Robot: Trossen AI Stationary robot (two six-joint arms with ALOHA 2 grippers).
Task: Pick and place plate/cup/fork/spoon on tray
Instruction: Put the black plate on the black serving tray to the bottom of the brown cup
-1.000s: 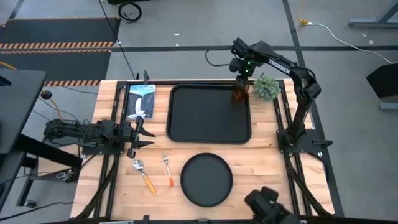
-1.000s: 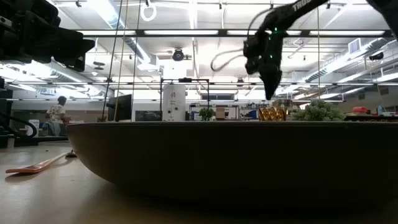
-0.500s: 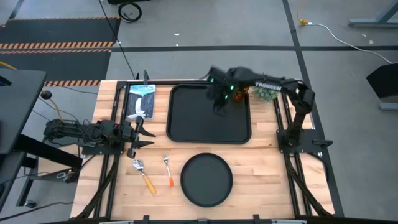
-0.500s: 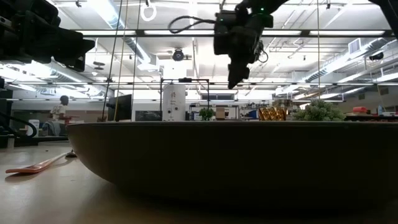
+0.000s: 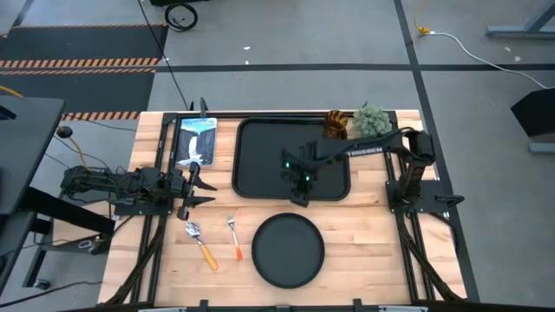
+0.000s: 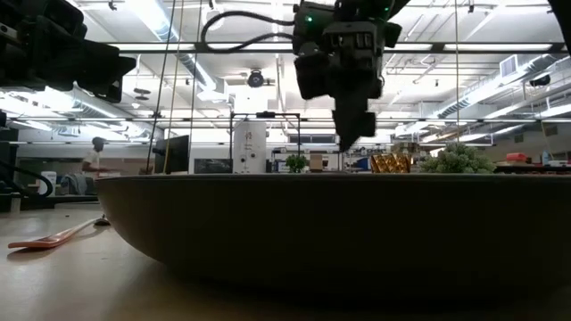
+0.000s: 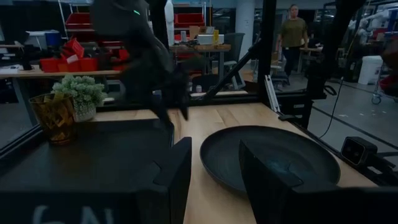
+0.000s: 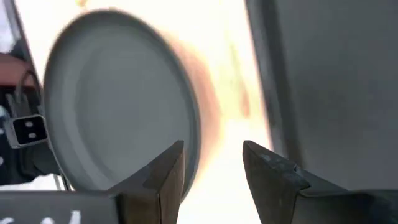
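The black tray (image 5: pixel 290 160) lies mid-table. The amber cup (image 5: pixel 336 124) stands upright in its far right corner and also shows in the left wrist view (image 7: pixel 55 118). The round black plate (image 5: pixel 288 251) lies on the table near the front edge. The fork (image 5: pixel 234 236) and the spoon (image 5: pixel 201 244) lie left of the plate. My right gripper (image 5: pixel 299 186) hangs open and empty over the tray's near edge; its wrist view (image 8: pixel 211 165) shows the plate (image 8: pixel 118 99) ahead. My left gripper (image 5: pixel 195 186) rests open at the table's left.
A small green plant (image 5: pixel 371 121) stands right of the cup, off the tray. A printed card (image 5: pixel 196 140) lies left of the tray. In the low view the plate (image 6: pixel 330 223) fills the foreground. People show in the room beyond the table.
My right gripper has left the cup at the tray's far right corner. It has swung across the tray toward the table's near edge and the plate, coming lower. The cup has stayed upright where it was.
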